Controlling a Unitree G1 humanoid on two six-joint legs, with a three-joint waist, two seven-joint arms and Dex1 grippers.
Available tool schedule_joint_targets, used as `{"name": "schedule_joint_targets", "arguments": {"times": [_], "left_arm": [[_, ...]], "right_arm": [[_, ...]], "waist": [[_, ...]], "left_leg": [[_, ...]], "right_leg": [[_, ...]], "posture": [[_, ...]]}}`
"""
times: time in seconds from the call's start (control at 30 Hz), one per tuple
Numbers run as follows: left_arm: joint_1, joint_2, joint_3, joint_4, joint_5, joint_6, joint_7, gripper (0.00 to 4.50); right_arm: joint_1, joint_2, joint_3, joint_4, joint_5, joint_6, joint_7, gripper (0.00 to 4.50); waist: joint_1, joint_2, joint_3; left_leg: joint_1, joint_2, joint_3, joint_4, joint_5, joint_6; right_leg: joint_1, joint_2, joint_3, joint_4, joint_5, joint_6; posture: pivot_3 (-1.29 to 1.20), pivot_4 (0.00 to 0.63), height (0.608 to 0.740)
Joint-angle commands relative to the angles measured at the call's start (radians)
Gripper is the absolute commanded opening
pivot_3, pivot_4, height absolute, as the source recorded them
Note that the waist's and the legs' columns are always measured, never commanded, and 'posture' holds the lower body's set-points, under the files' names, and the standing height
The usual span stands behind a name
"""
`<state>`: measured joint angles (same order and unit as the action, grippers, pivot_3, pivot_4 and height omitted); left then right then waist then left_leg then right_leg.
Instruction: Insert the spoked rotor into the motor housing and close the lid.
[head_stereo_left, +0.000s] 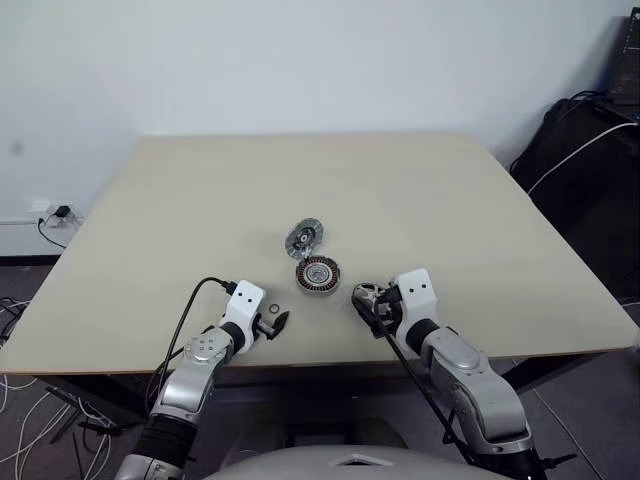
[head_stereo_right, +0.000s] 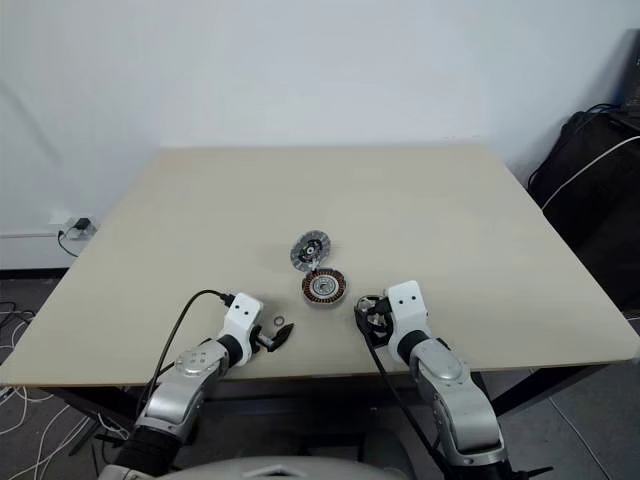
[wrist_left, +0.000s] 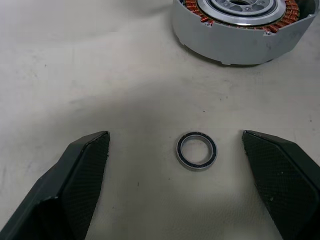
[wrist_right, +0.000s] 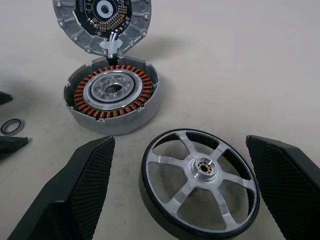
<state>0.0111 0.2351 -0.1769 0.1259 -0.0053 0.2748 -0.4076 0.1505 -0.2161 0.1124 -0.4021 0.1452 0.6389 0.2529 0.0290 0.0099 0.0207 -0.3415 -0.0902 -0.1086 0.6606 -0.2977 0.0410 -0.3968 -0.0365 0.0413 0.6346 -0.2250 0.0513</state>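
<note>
The spoked rotor (wrist_right: 200, 187) looked rigid, weighty metal (smooth rim, probably slippery); right gripper (wrist_right: 187, 187) spread around it, left gripper (wrist_left: 175, 152) likewise spread; grasp across the rim.

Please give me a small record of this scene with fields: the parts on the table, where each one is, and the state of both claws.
surface: beige table
motor housing: open, copper windings visible, resting on the table
lid: raised behind the housing, inner side visible
spoked rotor: lying flat on the table, between the right claw's fingers, not lifted
small ring: loose on the table, between the left claw's fingers, touching neither
left claw: open
right claw: open
task state: rotor not yet inserted, lid not closed
</note>
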Motion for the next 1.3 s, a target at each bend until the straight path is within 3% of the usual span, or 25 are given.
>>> {"name": "schedule_joint_targets", "arguments": {"times": [0.03,0.4,0.6,0.8,0.97,1.3], "left_arm": [[-0.015,-0.005,0.009,0.02,0.014,0.027,0.029,4.08],[0.009,-0.002,0.021,0.003,-0.001,0.06,0.029,0.68],[0.005,-0.024,0.043,-0.109,-0.048,0.097,0.025,0.67],[-0.092,-0.065,0.025,-0.183,-0.102,0.081,-0.017,0.67],[-0.166,-0.086,0.006,-0.133,-0.102,0.067,-0.036,0.67],[-0.348,-0.146,-0.04,0.15,-0.058,-0.037,-0.049,0.67]], "right_arm": [[-0.007,0.009,-0.009,-0.024,0.004,-0.026,-0.006,4.5],[-0.012,0.013,-0.009,-0.021,0.004,-0.03,-0.006,4.5],[-0.017,0.014,-0.004,-0.019,0.005,-0.029,-0.003,4.5],[-0.025,0.012,0.003,-0.012,0.001,-0.027,0.0,4.5],[-0.026,0.012,0.006,-0.011,-0.002,-0.027,0.001,4.5],[-0.016,0.016,0.006,-0.023,-0.013,-0.028,-0.013,4.5]], "waist": [[0.0,0.0,0.0],[-0.008,0.0,0.0],[-0.012,0.0,0.0],[-0.001,-0.003,0.002],[-0.004,-0.003,0.002],[0.0,-0.004,0.003]], "left_leg": [[0.0,0.0,0.0,0.0,0.0,0.0],[0.001,0.0,0.0,0.0,0.0,-0.001],[0.0,0.0,0.0,0.0,0.0,-0.001],[-0.002,0.0,-0.001,0.0,0.0,-0.001],[-0.002,0.0,-0.001,0.0,0.0,-0.001],[-0.002,0.0,-0.001,0.0,0.002,0.003]], "right_leg": [[0.0,0.0,0.0,0.0,0.0,0.0],[0.0,0.0,0.0,0.001,0.0,0.0],[-0.001,0.0,0.0,0.001,0.0,0.0],[-0.002,0.0,0.0,0.0,0.0,0.0],[-0.002,0.0,0.0,0.0,0.0,0.0],[-0.002,0.001,0.0,0.0,0.0,0.0]], "posture": [[0.0,0.0,0.74],[0.0,0.0,0.74],[0.0,0.0,0.74],[0.0,0.0,0.74],[0.0,0.0,0.74],[0.0,0.0,0.74]]}}
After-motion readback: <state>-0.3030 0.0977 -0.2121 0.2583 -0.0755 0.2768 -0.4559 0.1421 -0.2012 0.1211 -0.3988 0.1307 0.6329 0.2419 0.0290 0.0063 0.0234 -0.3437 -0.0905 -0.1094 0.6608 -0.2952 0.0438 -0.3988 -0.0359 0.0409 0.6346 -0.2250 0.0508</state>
